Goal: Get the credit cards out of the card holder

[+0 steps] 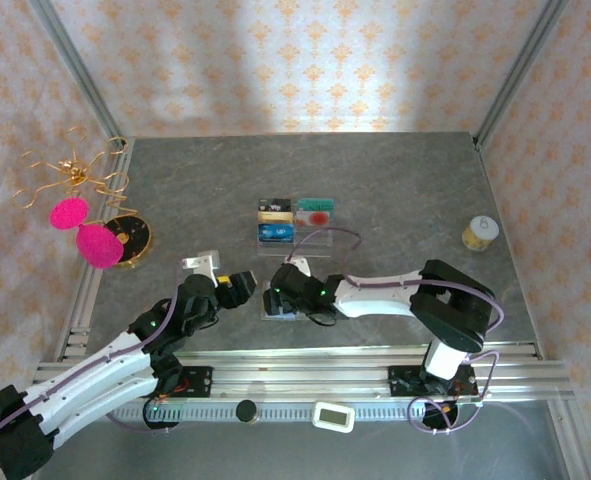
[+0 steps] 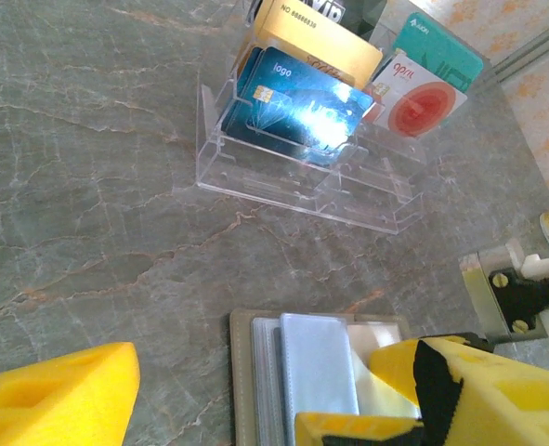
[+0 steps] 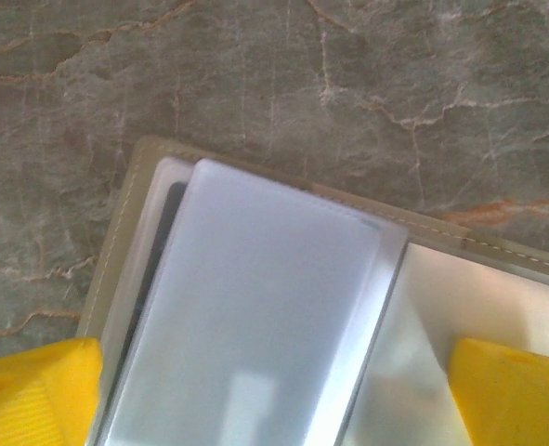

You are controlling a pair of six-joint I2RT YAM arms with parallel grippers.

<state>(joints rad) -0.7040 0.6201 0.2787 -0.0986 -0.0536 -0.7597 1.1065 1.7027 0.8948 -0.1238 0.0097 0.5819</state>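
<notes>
The card holder [image 2: 255,372] lies open on the stone table, olive rim around pale bluish sleeves [image 3: 255,316]. My right gripper [image 3: 274,395] hovers right over it, open; one yellow finger [image 3: 37,395] is at the holder's left edge and the other [image 3: 511,390] is over the pale lining. A dark strip shows under the top sleeve; I cannot tell if it is a card. My left gripper [image 1: 237,288] is open just left of the holder. The bright blue credit card [image 2: 297,107] and a pale one with a red blotch [image 2: 423,98] stand in the clear acrylic tray [image 2: 283,181].
Yellow, black and teal cards also stand in the tray [image 1: 295,222] behind the holder. A pink and gold wire ornament [image 1: 80,225] is at the left edge, and a small jar [image 1: 480,233] at the right. A white device [image 1: 333,416] lies on the front rail.
</notes>
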